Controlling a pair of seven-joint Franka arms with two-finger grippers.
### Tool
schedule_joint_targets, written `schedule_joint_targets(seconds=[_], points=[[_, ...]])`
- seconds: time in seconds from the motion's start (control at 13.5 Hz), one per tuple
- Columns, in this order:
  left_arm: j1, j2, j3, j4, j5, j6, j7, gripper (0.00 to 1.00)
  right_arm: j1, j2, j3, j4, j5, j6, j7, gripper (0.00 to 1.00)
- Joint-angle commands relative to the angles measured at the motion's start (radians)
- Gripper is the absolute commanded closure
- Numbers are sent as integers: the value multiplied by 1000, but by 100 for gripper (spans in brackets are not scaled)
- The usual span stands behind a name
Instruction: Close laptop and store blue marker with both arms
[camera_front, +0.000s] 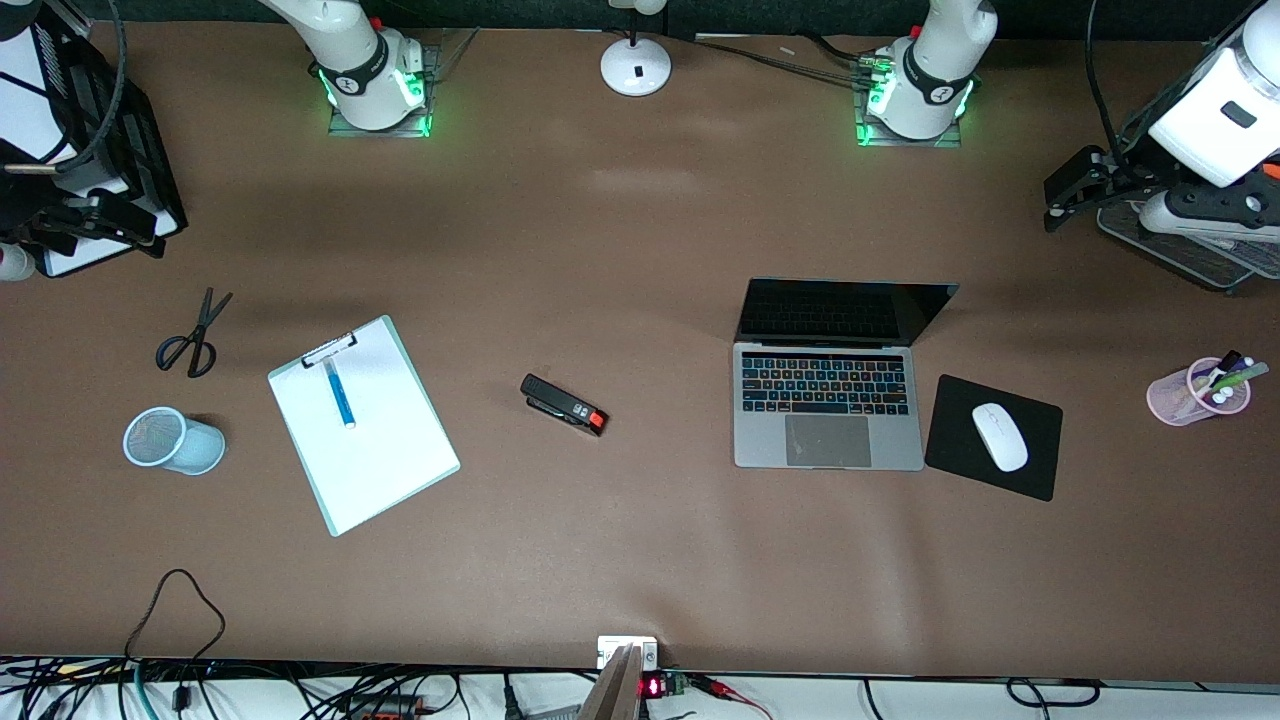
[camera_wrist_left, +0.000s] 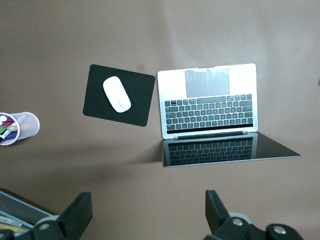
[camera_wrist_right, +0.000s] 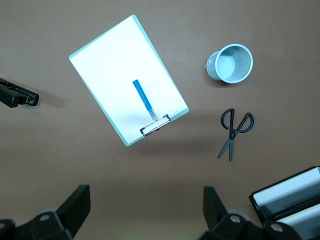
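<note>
Starting out, both jaws were held wide and empty; the laptop (camera_front: 828, 395) lid was best pushed from its top edge, the marker (camera_front: 340, 393) pinched mid-barrel.

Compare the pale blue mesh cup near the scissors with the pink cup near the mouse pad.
The pale blue mesh cup stands upright; the pink cup seems to stand upright too. The blue one looks empty; the pink one holds several pens. The blue one is at the right arm's end of the table, by the clipboard; the pink one is at the left arm's end. Both are small round holders on the brown table.
</note>
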Motion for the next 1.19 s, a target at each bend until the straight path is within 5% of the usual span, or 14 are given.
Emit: schedule_joint_targets(seconds=[0.0, 0.67, 1.11], points=[[10, 14, -13, 35, -10, -35, 2, 0, 0, 5, 2, 4, 10, 4, -1, 0], [6, 115, -17, 17, -15, -78, -19, 0, 11, 25, 7, 4, 4, 19, -3, 0], [-29, 169, -37, -92, -28, -76, -175, 0, 54, 72, 7, 5, -42, 40, -13, 0]])
